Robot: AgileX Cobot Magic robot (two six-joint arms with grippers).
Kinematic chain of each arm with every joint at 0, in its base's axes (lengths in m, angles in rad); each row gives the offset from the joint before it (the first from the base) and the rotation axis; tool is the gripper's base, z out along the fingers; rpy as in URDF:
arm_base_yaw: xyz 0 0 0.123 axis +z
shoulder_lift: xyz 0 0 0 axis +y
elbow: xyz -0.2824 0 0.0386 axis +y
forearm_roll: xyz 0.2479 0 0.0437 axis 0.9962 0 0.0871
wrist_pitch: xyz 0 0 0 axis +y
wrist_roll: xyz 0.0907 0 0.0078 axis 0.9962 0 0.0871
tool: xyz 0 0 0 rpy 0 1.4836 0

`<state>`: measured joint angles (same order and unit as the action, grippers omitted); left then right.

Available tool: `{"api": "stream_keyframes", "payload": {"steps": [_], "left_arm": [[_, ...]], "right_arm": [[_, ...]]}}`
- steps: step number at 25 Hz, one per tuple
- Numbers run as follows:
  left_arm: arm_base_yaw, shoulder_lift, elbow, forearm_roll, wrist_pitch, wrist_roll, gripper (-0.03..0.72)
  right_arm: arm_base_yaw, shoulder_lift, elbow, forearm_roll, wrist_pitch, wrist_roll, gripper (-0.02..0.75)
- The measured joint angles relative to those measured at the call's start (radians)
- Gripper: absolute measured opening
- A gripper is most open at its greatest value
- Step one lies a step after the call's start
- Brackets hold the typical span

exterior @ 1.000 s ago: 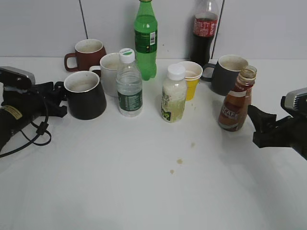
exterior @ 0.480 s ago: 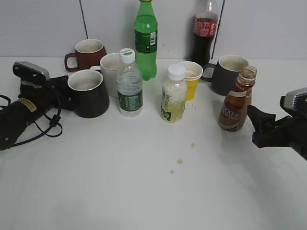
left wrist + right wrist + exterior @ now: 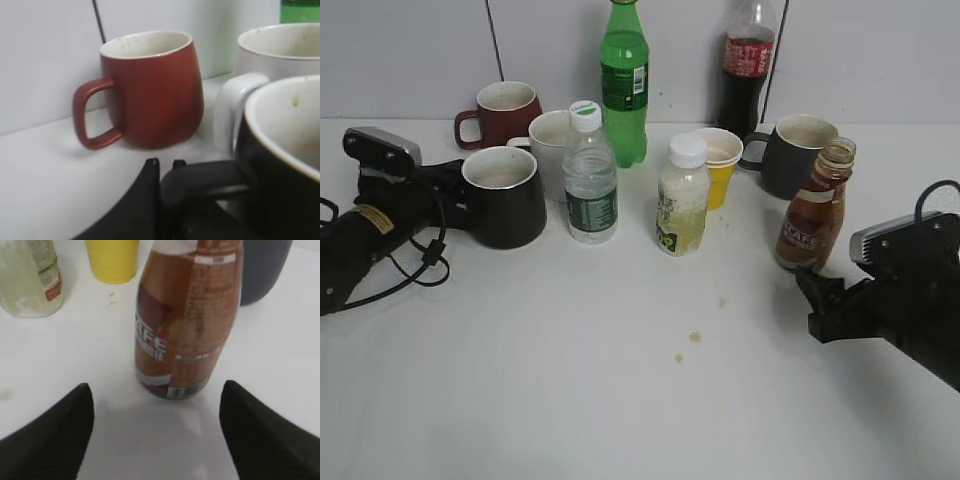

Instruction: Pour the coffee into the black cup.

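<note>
1. Coffee point(image 3: 814, 212) – small clear bottle, narrow neck, no cap, brown liquid nearly to the neck, brown/white label. Upright on the white table point(image 3: 570, 400), right side, just in front of the grey mug point(image 3: 790, 152).
2. R gripper point(image 3: 812, 298) low on the table, just in front of the bottle; wrist view: matte black fingers point(image 3: 55, 432) wide apart, bottle point(image 3: 187, 320) between them but farther out, not touching.
3. Black cup point(image 3: 504, 196) – glossy, flares toward base, pale inside w/ faint stains; contents can't tell. Stands left, beside the water bottle point(image 3: 589, 175).
4. L gripper point(image 3: 448, 190) at the cup's handle; wrist view: black finger point(image 3: 142, 200) against the loop handle point(image 3: 205, 182) – clamped.
5. Behind the cup: maroon mug point(image 3: 150, 90), matte, pale inside; white mug point(image 3: 270, 65) next to it.
</note>
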<state>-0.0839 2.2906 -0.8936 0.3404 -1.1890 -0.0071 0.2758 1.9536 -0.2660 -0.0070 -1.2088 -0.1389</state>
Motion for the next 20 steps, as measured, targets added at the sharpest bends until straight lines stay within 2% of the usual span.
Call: {"api": "stream_keyframes", "payload": {"steps": [15,20], "left_arm": [[0.000,-0.297,0.300,-0.030,0.032,0.007,0.038],[-0.037,-0.334,0.359,-0.033,0.034,0.007,0.038]], "right_arm": [[0.000,0.183,-0.246,-0.008,-0.001,0.035,0.589],[0.000,0.229,-0.317,-0.007,-0.001,0.041,0.589]]}}
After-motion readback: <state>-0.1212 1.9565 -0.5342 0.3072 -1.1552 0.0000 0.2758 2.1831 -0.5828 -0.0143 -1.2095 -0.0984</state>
